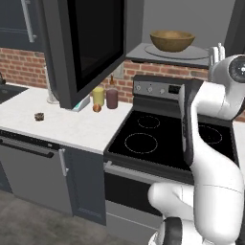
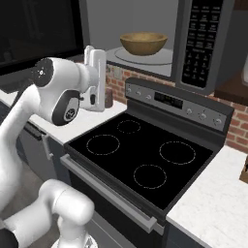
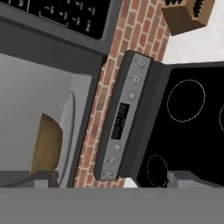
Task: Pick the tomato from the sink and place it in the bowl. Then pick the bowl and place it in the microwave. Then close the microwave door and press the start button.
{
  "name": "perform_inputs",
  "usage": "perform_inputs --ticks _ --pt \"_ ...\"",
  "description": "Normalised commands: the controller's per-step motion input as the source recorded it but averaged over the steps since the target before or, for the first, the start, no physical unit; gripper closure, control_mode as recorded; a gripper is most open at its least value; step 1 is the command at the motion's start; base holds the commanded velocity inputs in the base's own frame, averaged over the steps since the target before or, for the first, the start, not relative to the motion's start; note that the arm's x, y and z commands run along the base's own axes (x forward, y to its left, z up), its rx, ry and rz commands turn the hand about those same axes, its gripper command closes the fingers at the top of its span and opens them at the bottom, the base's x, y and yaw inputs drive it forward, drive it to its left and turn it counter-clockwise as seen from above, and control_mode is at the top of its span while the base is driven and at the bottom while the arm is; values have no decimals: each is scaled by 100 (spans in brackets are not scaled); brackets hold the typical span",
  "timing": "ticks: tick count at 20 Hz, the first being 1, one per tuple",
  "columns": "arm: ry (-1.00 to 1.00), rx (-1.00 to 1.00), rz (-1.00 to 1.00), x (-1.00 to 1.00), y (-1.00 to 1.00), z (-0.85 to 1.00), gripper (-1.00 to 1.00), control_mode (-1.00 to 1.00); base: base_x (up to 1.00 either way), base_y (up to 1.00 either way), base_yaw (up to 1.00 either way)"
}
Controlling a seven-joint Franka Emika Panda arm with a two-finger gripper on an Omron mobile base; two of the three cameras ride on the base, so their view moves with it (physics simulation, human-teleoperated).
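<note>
The bowl [image 1: 172, 40] sits on the round glass turntable [image 1: 178, 51] inside the microwave [image 2: 145, 29], and whether the tomato lies in it cannot be made out. The microwave door [image 1: 91, 43] hangs wide open to the left. The hand [image 3: 107, 178] is up beside the microwave opening, fingers spread wide and holding nothing. Below is the black stove [image 2: 140, 160]. On the table [image 1: 62, 119] stand two bottles [image 1: 105, 97] with a small orange-brown ball [image 1: 96, 108] just beside them.

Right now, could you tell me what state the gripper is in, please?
Gripper: open, holding nothing.
</note>
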Motion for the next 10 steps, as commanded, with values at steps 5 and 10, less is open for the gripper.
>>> perform_inputs --ticks 5,10 --pt "-1 -1 3 -92 53 0 -100 -100 0 0 0" --pt "-14 1 4 -100 25 -7 -100 -100 0 0 0"
